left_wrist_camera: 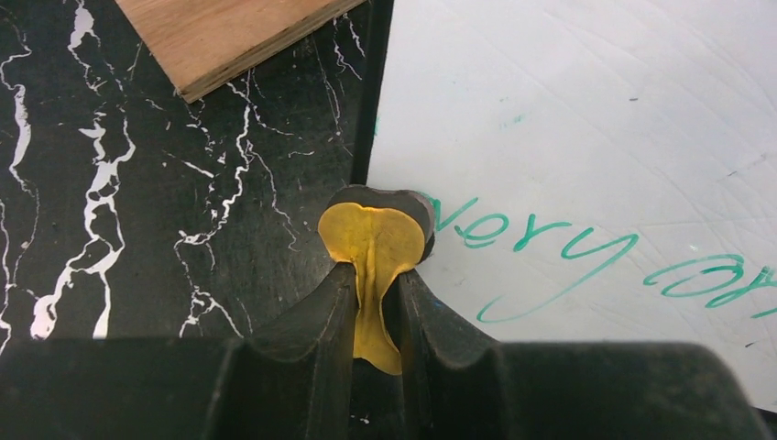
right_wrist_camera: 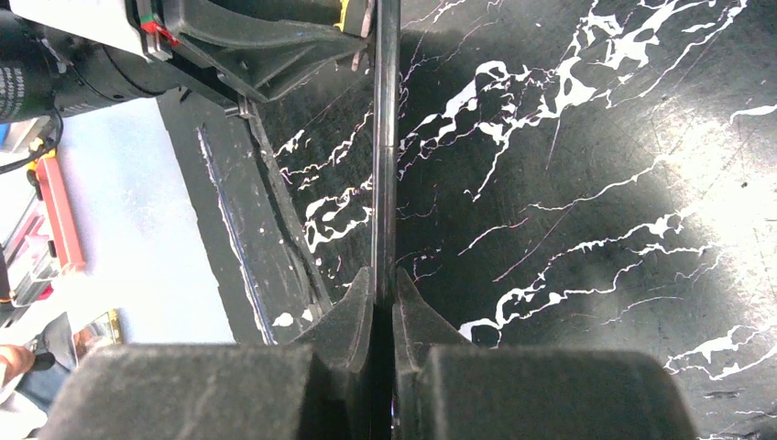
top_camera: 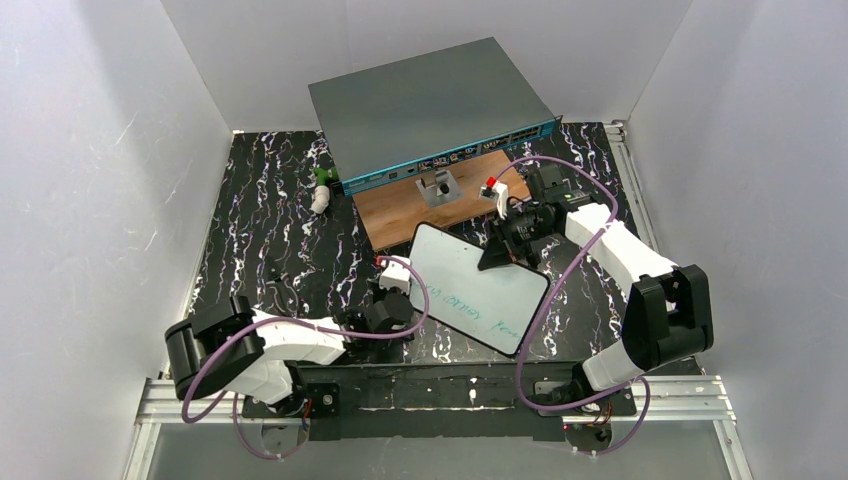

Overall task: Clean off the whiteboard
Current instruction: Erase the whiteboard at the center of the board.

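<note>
Yellow pad [left_wrist_camera: 376, 240], soft and dark-backed, pinched in the left gripper [left_wrist_camera: 376, 280]; jaws drawn narrow, pad bulging out past the tips. Pad rests right at the left edge of the whiteboard [left_wrist_camera: 586, 128], half over the white face, half over the rim. Green handwriting [left_wrist_camera: 513, 234] starts just beside the pad and runs off to the right in one line. Faint green smudges higher up on the face.

Right gripper [right_wrist_camera: 385, 298] clamped tight on the board's far right edge. From that wrist the board shows edge-on, a thin dark line running straight out from between the fingers. That end is lifted off the table.

Board is over the middle of the black white-veined tabletop [top_camera: 270, 220], skewed, between the two arms, writing along its near side. Far left corner reaches the near edge of the brown wooden board [left_wrist_camera: 229, 37]; touching or overlapping, not clear.

Behind the wood: large grey box [top_camera: 430, 95] with a teal front strip. Small metal bracket [top_camera: 437, 188] stands on the wood just before it. Small white and green object [top_camera: 321, 190] sits left of the box, well apart from the whiteboard.
</note>
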Controlling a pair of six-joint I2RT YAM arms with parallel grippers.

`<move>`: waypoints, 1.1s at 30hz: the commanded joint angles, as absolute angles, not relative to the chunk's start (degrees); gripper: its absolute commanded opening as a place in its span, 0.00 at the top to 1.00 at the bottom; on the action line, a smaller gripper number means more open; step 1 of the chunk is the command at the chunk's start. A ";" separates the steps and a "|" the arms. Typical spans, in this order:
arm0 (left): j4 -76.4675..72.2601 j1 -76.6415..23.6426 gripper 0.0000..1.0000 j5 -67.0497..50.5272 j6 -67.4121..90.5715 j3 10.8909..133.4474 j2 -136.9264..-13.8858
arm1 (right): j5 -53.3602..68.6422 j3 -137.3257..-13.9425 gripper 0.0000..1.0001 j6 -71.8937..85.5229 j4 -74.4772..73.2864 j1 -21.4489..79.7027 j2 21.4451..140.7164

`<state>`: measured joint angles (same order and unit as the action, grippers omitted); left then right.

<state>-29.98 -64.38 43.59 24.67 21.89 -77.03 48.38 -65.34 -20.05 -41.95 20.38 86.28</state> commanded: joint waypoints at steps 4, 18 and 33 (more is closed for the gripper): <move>-31.74 -67.14 1.00 34.79 24.25 26.06 -83.87 | 49.48 -66.00 0.99 -21.27 -41.70 20.99 86.37; -29.53 -63.93 1.00 43.65 21.94 28.39 -77.80 | 50.13 -65.92 0.99 -21.36 -41.94 21.00 86.23; -33.33 -61.90 1.00 28.73 21.62 28.06 -83.57 | 50.41 -66.00 0.99 -21.53 -42.12 21.01 86.75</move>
